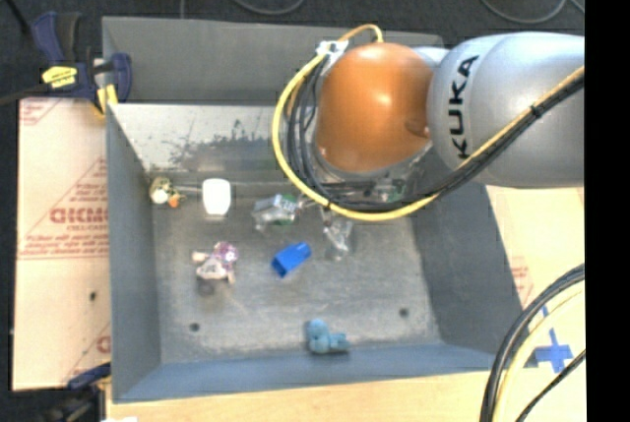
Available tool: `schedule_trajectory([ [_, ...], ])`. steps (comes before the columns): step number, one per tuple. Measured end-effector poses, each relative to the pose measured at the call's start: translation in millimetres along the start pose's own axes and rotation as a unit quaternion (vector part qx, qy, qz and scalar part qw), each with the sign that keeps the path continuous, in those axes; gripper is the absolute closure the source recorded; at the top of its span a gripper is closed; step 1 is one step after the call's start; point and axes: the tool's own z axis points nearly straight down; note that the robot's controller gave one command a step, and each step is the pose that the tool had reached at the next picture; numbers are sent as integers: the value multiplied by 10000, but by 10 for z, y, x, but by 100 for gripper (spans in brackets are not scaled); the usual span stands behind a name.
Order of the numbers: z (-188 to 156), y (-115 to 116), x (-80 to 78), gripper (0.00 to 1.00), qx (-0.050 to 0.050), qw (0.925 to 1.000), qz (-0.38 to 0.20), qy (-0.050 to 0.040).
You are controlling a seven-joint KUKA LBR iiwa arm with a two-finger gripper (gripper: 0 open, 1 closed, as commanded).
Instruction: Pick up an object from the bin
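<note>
The gripper [337, 238] is seen just beside the blue block [289, 260] (whether spread or closed cannot be told). The block could be nudged away by an off-centre descent.

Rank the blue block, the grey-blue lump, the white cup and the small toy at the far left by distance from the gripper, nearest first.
1. The blue block, just left of the gripper.
2. The grey-blue lump, by the near wall.
3. The white cup, back left.
4. The small toy, far left.
</note>
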Motion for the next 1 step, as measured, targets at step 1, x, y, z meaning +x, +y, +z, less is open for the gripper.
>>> schedule_trajectory([
  [1,122,-116,45,0,-4,9945,-1043,-6],
])
